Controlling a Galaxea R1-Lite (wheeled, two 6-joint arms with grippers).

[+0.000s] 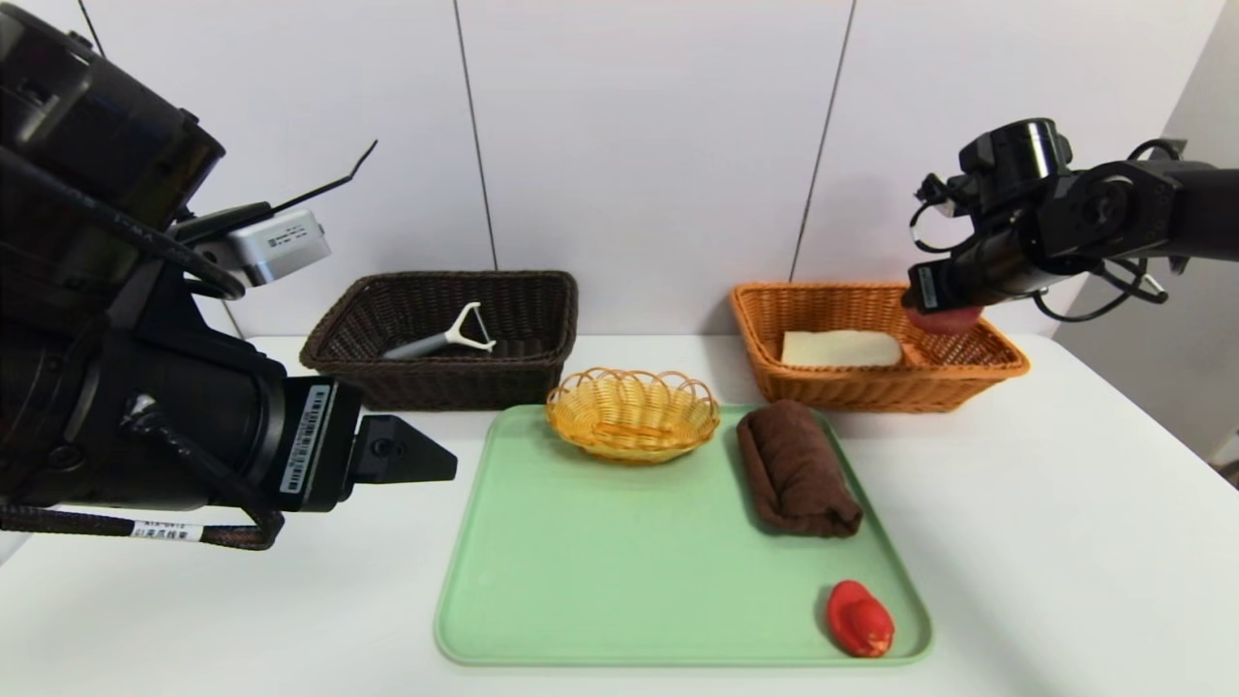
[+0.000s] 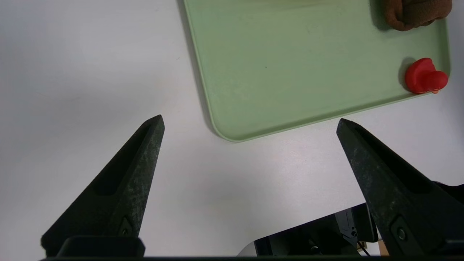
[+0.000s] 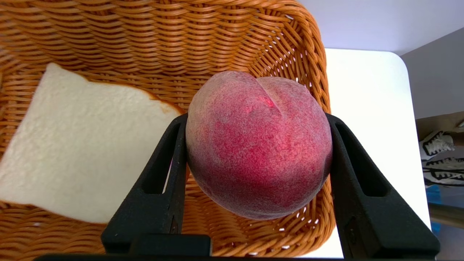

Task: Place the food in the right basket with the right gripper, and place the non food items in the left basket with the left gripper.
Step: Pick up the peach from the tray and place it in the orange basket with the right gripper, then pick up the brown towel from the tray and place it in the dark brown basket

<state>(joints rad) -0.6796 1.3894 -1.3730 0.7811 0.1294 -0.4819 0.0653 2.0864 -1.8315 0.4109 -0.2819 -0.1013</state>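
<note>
Right wrist view: right gripper [image 3: 259, 119] held the peach [image 3: 259, 145] near the tabletop's far-right corner; early release risked rim-bounce. Left gripper [image 2: 250, 121], wide open, idled beyond the tray's [image 2: 232, 139] left edge.

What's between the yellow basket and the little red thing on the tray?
In the head view, the brown rolled cloth lies between the yellow basket and red thing.

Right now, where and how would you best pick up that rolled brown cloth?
Probably around the middle of the brown cloth, from above, one finger on each long side. It lies flat on the green tray, rolled into a long, narrow bundle running away from the robot, so pinching across its width looks easier than gripping end to end.
</note>
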